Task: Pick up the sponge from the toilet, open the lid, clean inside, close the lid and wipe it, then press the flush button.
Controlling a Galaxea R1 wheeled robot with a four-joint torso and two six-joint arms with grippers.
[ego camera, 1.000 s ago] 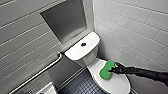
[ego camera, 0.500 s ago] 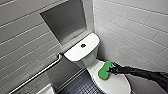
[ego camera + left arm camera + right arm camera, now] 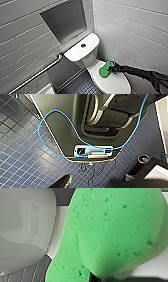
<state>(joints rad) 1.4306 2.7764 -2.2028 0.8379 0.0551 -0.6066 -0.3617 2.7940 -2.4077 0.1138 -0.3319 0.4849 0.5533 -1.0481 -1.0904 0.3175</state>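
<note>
Right pincer (image 3: 113, 68) is clamped on the narrow middle of the sponge (image 3: 105, 70), with the arm reaching in over the lid (image 3: 113, 83) from its wall side. Gripping at the waist leaves a lobe free on each side. That reads as a wiping or lift-off hold, but I can't tell if the foam touches the plastic.

The sponge sits over the lid's rear end, the end nearest the tank (image 3: 75, 53). The lid is down on the bowl, so inside cleaning is either finished or not begun — can't judge which.

Just behind the lid is the tank, with the flush button (image 3: 83, 45) mid-top, clear of the arm. Further behind the lid is a wall niche (image 3: 65, 21). A grab rail (image 3: 37, 73) is off to the lid's side, well apart.

Count — one sponge, one toilet (image 3: 86, 61), one lid, one button, one rail, one niche.
</note>
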